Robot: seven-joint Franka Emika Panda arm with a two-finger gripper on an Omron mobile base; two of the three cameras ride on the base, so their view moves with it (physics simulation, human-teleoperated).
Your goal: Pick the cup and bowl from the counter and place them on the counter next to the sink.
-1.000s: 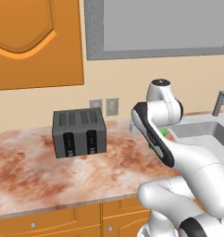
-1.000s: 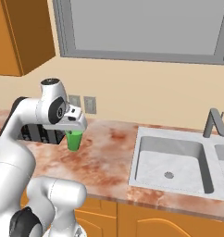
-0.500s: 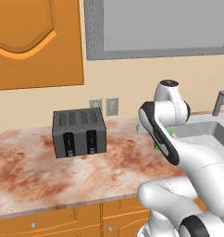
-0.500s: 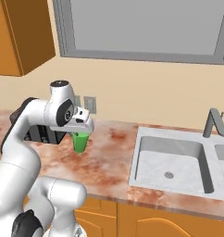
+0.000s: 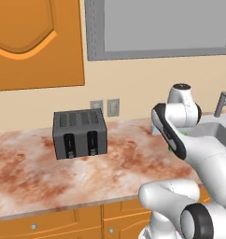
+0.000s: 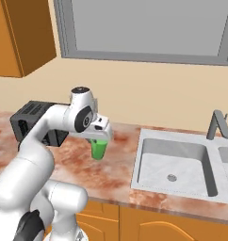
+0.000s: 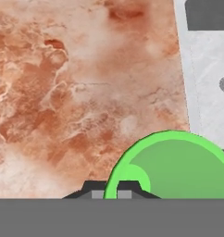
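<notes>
My gripper [image 6: 101,140] is shut on the rim of a green cup [image 6: 99,148] and holds it upright in the air over the counter [image 6: 73,162], left of the sink [image 6: 175,164]. In the hand view the cup's open mouth [image 7: 178,166] lies at the bottom right, and one fingertip [image 7: 125,187] presses on its rim. Below it spreads the marbled counter [image 7: 63,92], with the sink's left basin edge [image 7: 204,83] at the right. The bowl is out of view.
A dark four-slot toaster [image 5: 80,133] stands at the back of the counter, left of the arm, and appears again behind the arm [image 6: 28,117]. An upright grey tap [image 6: 218,123] rises behind the sink. Orange wall cabinets hang above on the left.
The arm has swung to the right along the counter, carrying the green cup closer to the sink. The gripper has stayed shut on it.
</notes>
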